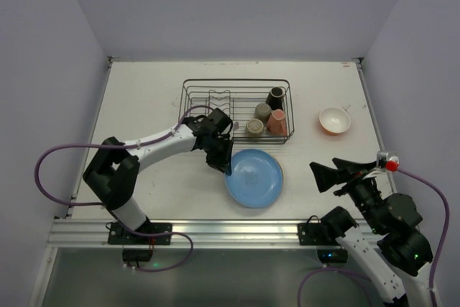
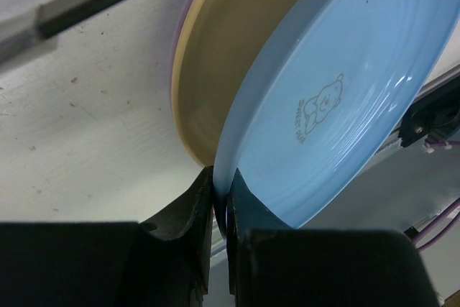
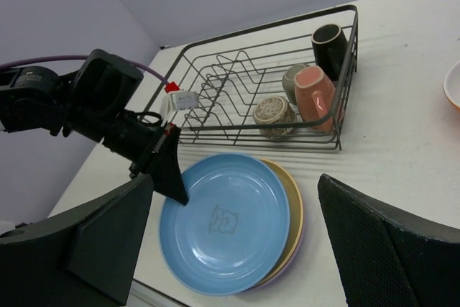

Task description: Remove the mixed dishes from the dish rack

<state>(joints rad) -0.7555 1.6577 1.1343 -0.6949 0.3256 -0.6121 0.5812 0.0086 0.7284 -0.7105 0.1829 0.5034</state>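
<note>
Overhead, the left end effector [image 1: 224, 167] is clenched on the left rim of the round flat blue glazed plate [image 1: 255, 179]. This plate lies on the white surface [image 1: 144, 98], just in front of the rectangular black wire dish rack [image 1: 215, 90]. The right end effector [image 1: 318, 177] hangs apart at the right, spread wide and empty. Four small cups [image 1: 278, 121] stand in the right end of the rack, and a small orange bowl [image 1: 335, 120] sits right of it. From the left wrist, the black fingers [image 2: 190, 228] pinch only the thin rim, and the blue plate rests over a tan plate [image 2: 215, 70] with a purple plate [image 2: 177, 55] below. I judge the blue plate stiff, glossy and so slippery, rather heavy for an edge pinch, and breakable; lying flat, it offers only the rim to hold. From the right wrist, the stack lies near the front edge of the surface, with the rack wall just behind. Open room is mostly to the right, toward the bowl.
</note>
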